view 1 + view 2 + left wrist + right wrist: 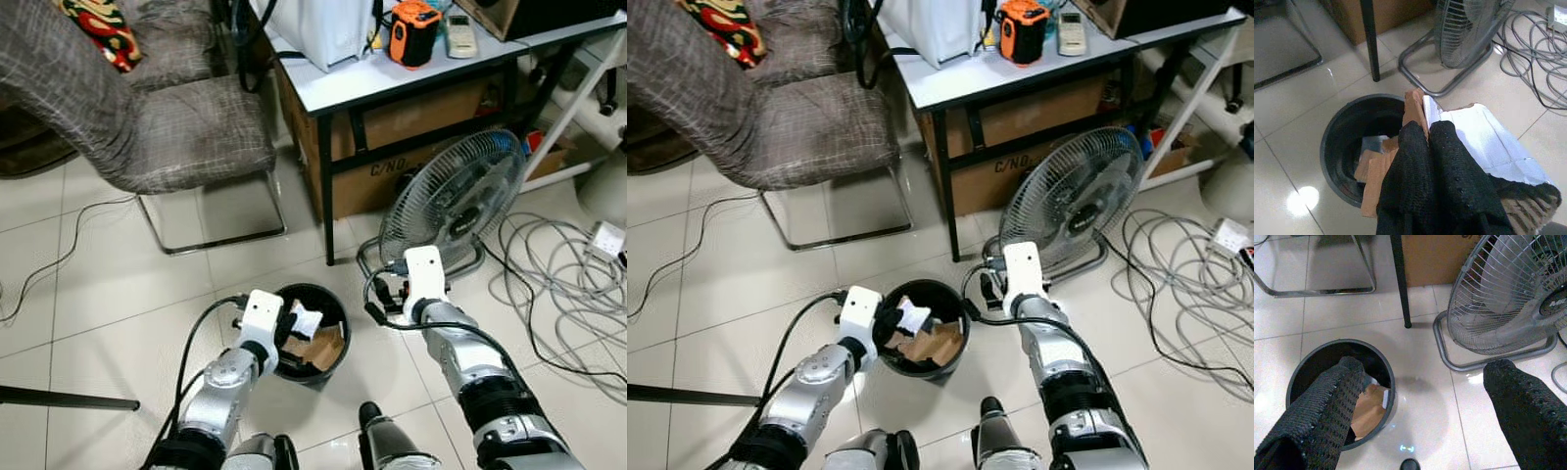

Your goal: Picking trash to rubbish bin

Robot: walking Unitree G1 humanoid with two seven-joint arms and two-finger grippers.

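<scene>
Tiled floor (pixel 88 304); left pincer (pixel 1426 133) pinches, seemingly, cardboard (pixel 1488 142) over bin (pixel 333 305)

Bright, even light; glare on floor tiles (pixel 1300 198); mostly sharp.

We see a round black rubbish bin (pixel 335 305) upright on the tiled floor, holding brown cardboard scraps (pixel 318 350), and a white-faced cardboard piece (pixel 1484 142) (torn at one edge) poised above its rim.
</scene>
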